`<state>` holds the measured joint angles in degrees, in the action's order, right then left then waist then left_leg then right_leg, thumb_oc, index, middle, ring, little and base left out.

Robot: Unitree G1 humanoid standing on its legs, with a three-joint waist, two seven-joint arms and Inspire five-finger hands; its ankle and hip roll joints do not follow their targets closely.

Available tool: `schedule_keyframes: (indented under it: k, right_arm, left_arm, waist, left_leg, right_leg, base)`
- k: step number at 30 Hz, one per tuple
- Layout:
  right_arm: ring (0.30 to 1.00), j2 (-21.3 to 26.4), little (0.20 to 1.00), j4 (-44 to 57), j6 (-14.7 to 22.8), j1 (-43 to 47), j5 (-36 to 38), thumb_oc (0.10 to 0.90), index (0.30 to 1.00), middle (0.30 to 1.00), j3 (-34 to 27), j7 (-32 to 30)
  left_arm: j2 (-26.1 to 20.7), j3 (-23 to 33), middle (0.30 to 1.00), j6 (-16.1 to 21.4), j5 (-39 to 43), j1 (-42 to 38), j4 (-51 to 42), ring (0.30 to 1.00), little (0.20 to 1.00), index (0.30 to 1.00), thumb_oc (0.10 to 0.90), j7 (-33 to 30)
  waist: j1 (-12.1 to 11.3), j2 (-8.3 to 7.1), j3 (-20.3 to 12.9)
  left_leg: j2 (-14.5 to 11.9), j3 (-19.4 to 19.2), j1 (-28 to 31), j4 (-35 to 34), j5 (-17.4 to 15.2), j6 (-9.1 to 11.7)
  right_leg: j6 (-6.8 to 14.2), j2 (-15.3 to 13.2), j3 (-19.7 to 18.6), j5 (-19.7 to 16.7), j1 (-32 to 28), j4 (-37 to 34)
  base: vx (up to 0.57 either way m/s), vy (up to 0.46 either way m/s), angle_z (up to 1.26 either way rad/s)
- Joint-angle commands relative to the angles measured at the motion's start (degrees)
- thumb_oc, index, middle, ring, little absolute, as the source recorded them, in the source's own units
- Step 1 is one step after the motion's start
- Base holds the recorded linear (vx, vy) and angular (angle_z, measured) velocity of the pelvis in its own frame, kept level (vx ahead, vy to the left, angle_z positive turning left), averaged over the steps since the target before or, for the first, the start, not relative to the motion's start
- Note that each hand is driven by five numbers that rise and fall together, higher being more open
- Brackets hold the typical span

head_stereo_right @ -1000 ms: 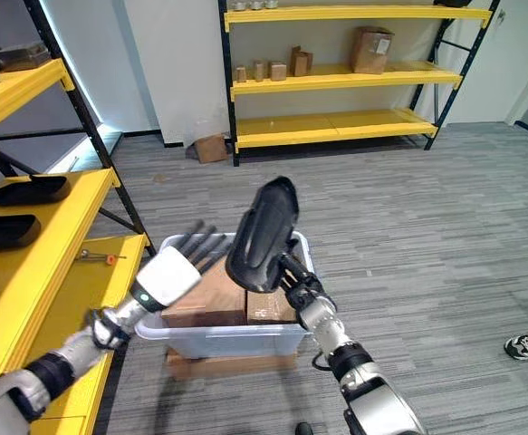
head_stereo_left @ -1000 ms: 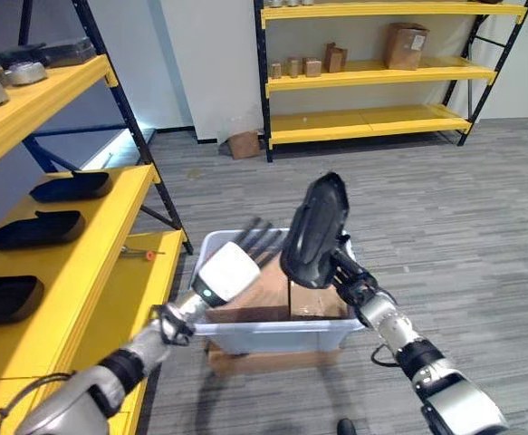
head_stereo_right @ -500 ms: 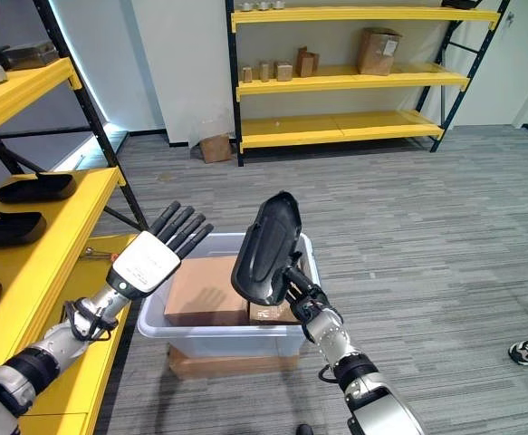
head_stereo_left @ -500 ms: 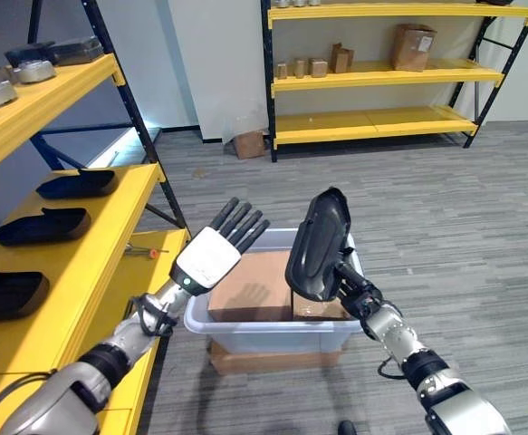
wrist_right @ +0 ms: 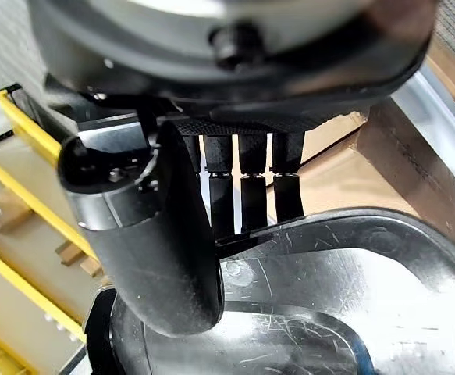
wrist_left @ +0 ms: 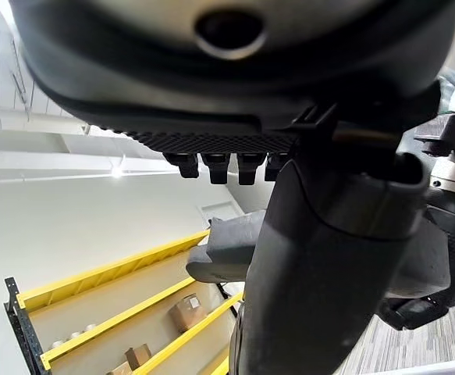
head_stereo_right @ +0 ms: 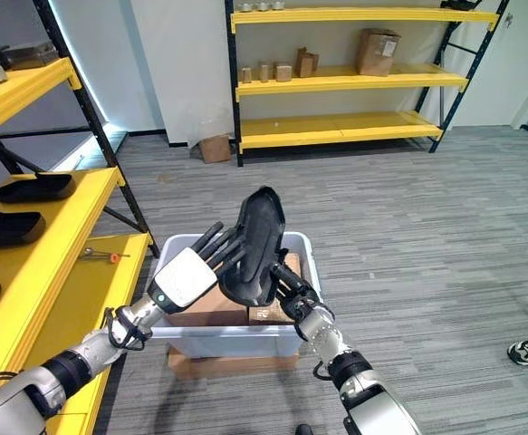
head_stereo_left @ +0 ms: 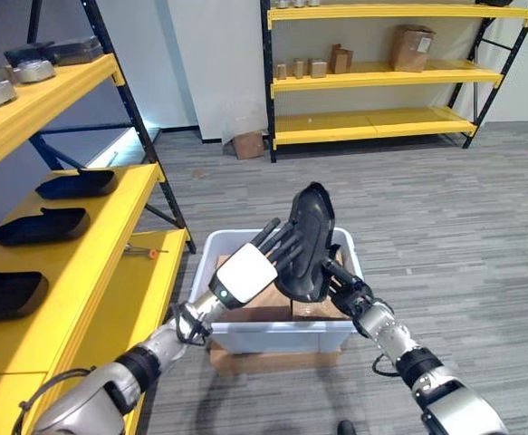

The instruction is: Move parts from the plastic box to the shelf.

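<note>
Above the plastic box (head_stereo_left: 277,337) on the grey floor, I see my right hand (head_stereo_left: 343,283) clamping the black part (head_stereo_left: 305,243); left hand (head_stereo_left: 250,270) fingers straight against it.

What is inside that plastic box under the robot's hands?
The plastic box holds brown cardboard boxes. The black part, gripped by the right hand and touched by the left hand, partly blocks the view inside.

Both head views look down from above at the translucent plastic box (head_stereo_left: 277,331) on the floor. Each wrist view sits very close, probably against the glossy black curved part (head_stereo_right: 254,245).
</note>
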<state>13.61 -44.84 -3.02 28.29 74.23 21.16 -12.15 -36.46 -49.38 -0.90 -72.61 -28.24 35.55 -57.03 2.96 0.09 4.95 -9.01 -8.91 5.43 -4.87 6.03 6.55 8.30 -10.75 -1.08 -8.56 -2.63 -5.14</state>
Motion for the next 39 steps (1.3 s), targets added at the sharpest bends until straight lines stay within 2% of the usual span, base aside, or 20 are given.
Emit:
schedule_keyframes:
  k: [1, 8, 12, 13, 15, 18, 20, 22, 24, 27, 32, 39]
  right_arm:
    - [0.300, 0.91, 0.300, 5.59, 4.65, 12.06, -2.92, 0.400, 0.300, 0.300, -2.03, 4.73]
    - [0.300, 1.18, 0.300, 6.42, 6.67, 12.05, -5.43, 0.400, 0.300, 0.300, -2.12, 5.90]
    - [0.300, 1.79, 0.300, 5.70, 5.47, 12.05, -8.66, 0.400, 0.300, 0.300, -2.20, 7.47]
    - [0.300, 2.12, 0.300, 5.94, 3.91, 11.27, -14.63, 0.400, 0.300, 0.300, -0.78, 10.70]
    - [0.300, 1.73, 0.300, 7.67, 2.86, 9.95, -18.78, 0.400, 0.300, 0.300, 2.05, 12.36]
    - [0.300, 1.37, 0.300, 9.53, 1.80, 7.84, -20.25, 0.400, 0.300, 0.300, 4.26, 13.48]
    - [0.300, 1.18, 0.300, 10.27, 0.03, 6.88, -20.96, 0.400, 0.300, 0.300, 5.99, 14.42]
    - [0.300, 1.18, 0.300, 10.27, 0.02, 6.88, -20.97, 0.400, 0.300, 0.300, 5.99, 14.42]
    - [0.300, 0.13, 0.300, 9.81, -0.88, 6.31, -20.85, 0.400, 0.300, 0.300, 8.45, 15.93]
    - [0.300, -0.96, 0.300, 9.66, -0.11, 6.15, -20.88, 0.400, 0.300, 0.300, 10.06, 16.72]
    - [0.300, -2.56, 0.300, 10.05, -1.23, 6.54, -20.05, 0.400, 0.300, 0.300, 11.80, 18.33]
    - [0.300, -4.87, 0.300, 11.45, -0.54, 6.34, -20.54, 0.400, 0.300, 0.300, 13.67, 17.05]
  left_arm:
    - [-1.90, 2.37, 1.000, -2.18, -0.09, -9.44, 3.64, 1.000, 1.000, 1.000, 0.900, -3.54]
    - [-0.99, 2.44, 1.000, -1.25, -0.78, -10.16, 6.85, 1.000, 1.000, 1.000, 0.900, -4.23]
    - [-1.22, 1.84, 1.000, -0.10, -0.52, -9.87, 6.26, 1.000, 1.000, 1.000, 0.900, -3.48]
    - [-1.85, 1.57, 1.000, 0.45, -0.68, -8.94, 5.31, 1.000, 1.000, 1.000, 0.900, -3.84]
    - [-2.22, 1.96, 1.000, 0.55, -1.22, -8.35, 4.76, 1.000, 1.000, 1.000, 0.900, -4.32]
    - [-2.45, 2.57, 1.000, 0.99, -1.98, -7.85, 4.25, 1.000, 1.000, 1.000, 0.900, -4.60]
    - [-2.96, 2.62, 1.000, 2.01, -2.77, -8.10, 3.98, 1.000, 1.000, 1.000, 0.900, -5.16]
    - [-2.96, 2.62, 1.000, 2.01, -2.77, -8.10, 3.98, 1.000, 1.000, 1.000, 0.900, -5.15]
    - [-2.70, 1.93, 1.000, 2.40, -2.79, -8.97, 3.55, 1.000, 1.000, 1.000, 0.900, -5.26]
    - [-2.01, 1.18, 1.000, 2.56, -2.39, -9.82, 3.42, 1.000, 1.000, 1.000, 0.900, -4.85]
    - [-0.61, 0.26, 1.000, 3.32, -1.92, -10.76, 3.27, 1.000, 1.000, 1.000, 0.900, -4.83]
    - [3.23, -1.34, 1.000, 3.22, -2.29, -11.42, 3.64, 1.000, 1.000, 1.000, 0.900, -3.20]
  waist:
    - [-0.13, -0.18, -2.27]
    - [0.43, -0.15, -2.67]
    - [0.32, -0.12, -2.58]
    - [0.15, -0.22, -2.47]
    - [0.08, -0.27, -2.20]
    - [0.11, -0.28, -2.06]
    - [0.03, -0.33, -1.96]
    - [0.03, -0.33, -1.96]
    - [-0.02, -0.30, -1.89]
    - [0.00, -0.26, -1.82]
    - [-0.03, -0.22, -1.75]
    - [0.31, -0.31, -1.68]
  left_leg:
    - [1.50, 2.84, 2.67, -0.13, -3.73, -2.57]
    - [1.49, 2.49, 2.89, -0.13, -3.83, -2.61]
    - [1.57, 2.59, 2.86, -0.13, -3.85, -2.59]
    - [1.70, 2.71, 2.66, -0.13, -3.88, -2.72]
    - [1.78, 2.77, 2.50, -0.13, -3.84, -2.88]
    - [1.88, 2.85, 2.51, -0.13, -3.83, -2.96]
    - [1.87, 2.84, 2.47, -0.13, -3.78, -2.94]
    - [1.87, 2.84, 2.47, -0.13, -3.77, -2.94]
    - [1.82, 2.86, 2.44, -0.13, -3.75, -2.91]
    - [1.80, 2.81, 2.35, -0.13, -3.70, -2.83]
    - [1.82, 2.82, 2.30, -0.13, -3.83, -2.88]
    - [1.80, 2.63, 2.45, -0.13, -3.98, -2.98]
  right_leg:
    - [0.29, 1.31, 1.71, 2.59, -3.48, 0.67]
    - [0.57, 1.32, 1.37, 2.55, -3.58, 0.69]
    - [0.75, 1.27, 1.36, 2.53, -3.53, 0.70]
    - [0.83, 1.21, 1.37, 2.58, -3.34, 0.70]
    - [0.85, 1.14, 1.37, 2.60, -3.23, 0.66]
    - [0.89, 1.06, 1.48, 2.56, -3.30, 0.60]
    - [0.89, 0.92, 1.73, 2.59, -3.39, 0.60]
    - [0.89, 0.92, 1.74, 2.59, -3.39, 0.60]
    - [0.84, 0.86, 2.01, 2.64, -3.40, 0.63]
    - [0.85, 0.86, 2.02, 2.64, -3.27, 0.69]
    - [0.71, 0.87, 2.17, 2.88, -3.23, 0.78]
    - [0.66, 0.88, 2.08, 3.18, -3.29, 0.94]
  base:
    - [0.00, 0.000, 0.00]
    - [0.00, 0.000, 0.00]
    - [0.00, 0.000, 0.00]
    - [0.00, 0.000, 0.00]
    - [-0.04, -0.005, 0.00]
    - [0.00, 0.000, 0.00]
    - [0.00, 0.000, 0.00]
    - [0.00, 0.000, 0.00]
    - [0.00, 0.000, 0.00]
    - [0.00, 0.000, 0.00]
    - [0.00, 0.000, 0.00]
    - [0.00, 0.000, 0.00]
